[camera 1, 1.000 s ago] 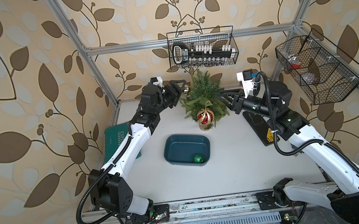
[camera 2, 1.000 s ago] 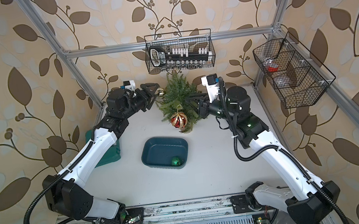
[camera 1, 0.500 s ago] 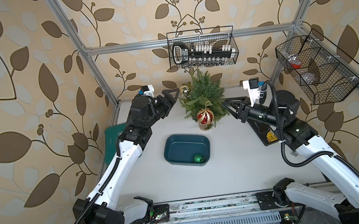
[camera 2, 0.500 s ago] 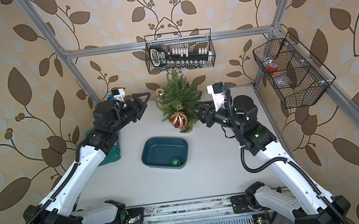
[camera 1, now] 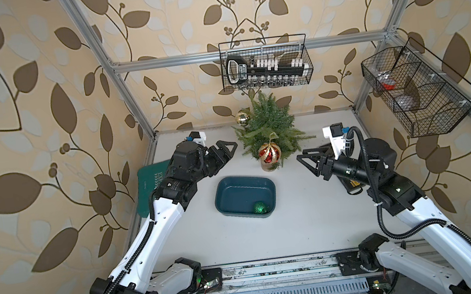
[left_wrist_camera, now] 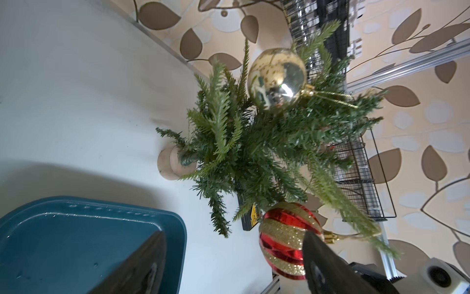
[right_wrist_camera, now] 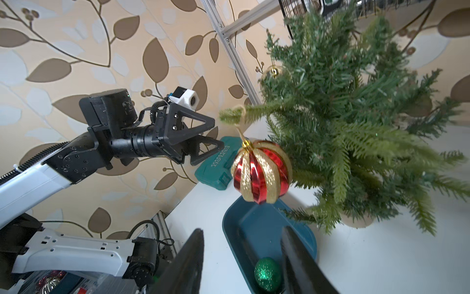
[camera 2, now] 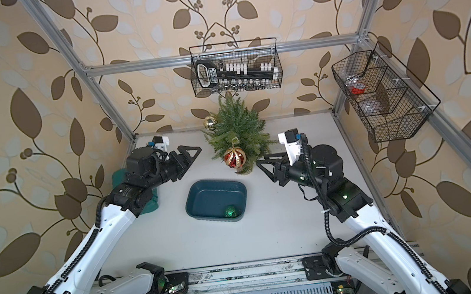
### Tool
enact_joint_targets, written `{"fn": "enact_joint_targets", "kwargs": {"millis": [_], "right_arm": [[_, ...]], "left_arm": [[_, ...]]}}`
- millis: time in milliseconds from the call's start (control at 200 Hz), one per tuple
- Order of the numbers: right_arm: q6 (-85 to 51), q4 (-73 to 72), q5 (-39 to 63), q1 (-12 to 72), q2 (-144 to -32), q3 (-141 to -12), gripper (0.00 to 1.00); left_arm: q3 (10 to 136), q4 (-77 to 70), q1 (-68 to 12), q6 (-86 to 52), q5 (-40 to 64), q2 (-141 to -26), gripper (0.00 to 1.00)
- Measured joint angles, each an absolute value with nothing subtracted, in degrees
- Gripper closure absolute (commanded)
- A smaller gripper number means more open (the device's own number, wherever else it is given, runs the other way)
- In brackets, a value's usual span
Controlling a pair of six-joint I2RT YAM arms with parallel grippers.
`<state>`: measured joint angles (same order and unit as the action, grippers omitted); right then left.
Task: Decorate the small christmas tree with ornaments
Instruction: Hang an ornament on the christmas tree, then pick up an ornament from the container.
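two of the three round baubles hung on the small bushy dark-green fir tree (camera 1: 268,125), which stood on its pale tan base near the back of the white table (camera 1: 300,222). we saw the small shiny gold bauble (camera 1: 243,118) on a branch facing the left arm, and the larger red-and-gold striped bauble (camera 1: 269,153) dangling by its loop from a front branch. the green glitter bauble (camera 1: 260,208) lay in a corner of the rounded teal plastic tray (camera 1: 234,191) before the tree. our left gripper (camera 1: 232,151) hovered just beside the tree, fingers spread wide and empty; our right gripper (camera 1: 300,154) flanked the other side, fingers parted, holding nothing.
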<state>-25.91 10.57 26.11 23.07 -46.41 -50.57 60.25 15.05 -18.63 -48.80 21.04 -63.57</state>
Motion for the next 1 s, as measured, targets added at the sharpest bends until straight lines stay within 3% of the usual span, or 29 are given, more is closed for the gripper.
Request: {"fn": "enact_joint_targets", "kwargs": {"millis": [310, 535, 705, 1001], "right_arm": [[-28.56, 12.82, 25.3, 23.07, -39.99, -40.82, 0.52], [-30.98, 13.89, 24.64, 23.07, -36.97, -34.7, 0.52], [-33.23, 14.0, 24.56, 23.07, -35.35, -29.95, 0.52], [-34.2, 13.93, 23.57, 23.07, -33.95, -28.53, 0.52]], "left_arm": [[51.53, 21.28, -20.49, -46.83, 22.44, -64.55, 0.22], [50.22, 26.02, -30.04, -43.48, 19.11, -66.11, 0.31], [50.19, 27.79, -37.23, -41.91, 15.55, -70.35, 0.31], [51.2, 30.15, -42.15, -40.05, 7.84, -77.25, 0.29]]}}
